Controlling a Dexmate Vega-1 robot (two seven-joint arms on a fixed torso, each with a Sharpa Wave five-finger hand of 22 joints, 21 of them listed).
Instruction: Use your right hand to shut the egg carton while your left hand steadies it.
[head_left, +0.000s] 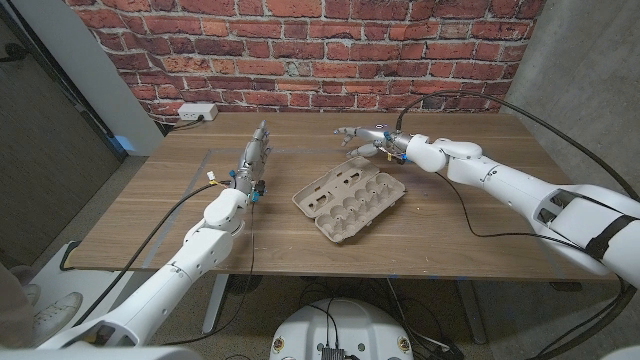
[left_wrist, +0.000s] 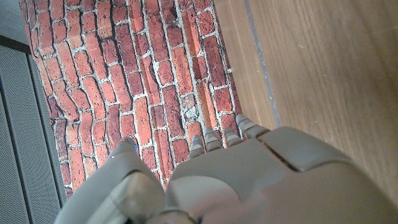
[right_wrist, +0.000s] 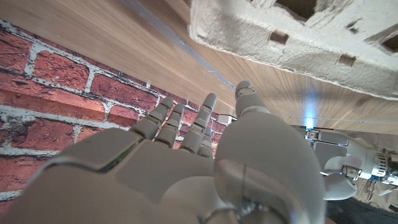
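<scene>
The grey pulp egg carton (head_left: 350, 197) lies open in the middle of the wooden table (head_left: 480, 230), its cups facing up and its lid spread toward the far side. My right hand (head_left: 362, 140) hovers just behind the carton's far edge, fingers stretched out and holding nothing. In the right wrist view the same hand (right_wrist: 205, 162) reaches past the carton's outer wall (right_wrist: 298, 31) without touching it. My left hand (head_left: 257, 150) is well to the carton's left, apart from it, fingers straight toward the brick wall. The left wrist view shows that hand (left_wrist: 236, 180) with nothing in it.
A white power strip (head_left: 198, 112) sits at the table's back left corner against the brick wall (head_left: 320, 50). A black cable (head_left: 440, 98) arcs over my right arm. A thin line (left_wrist: 261, 62) runs across the tabletop near my left hand.
</scene>
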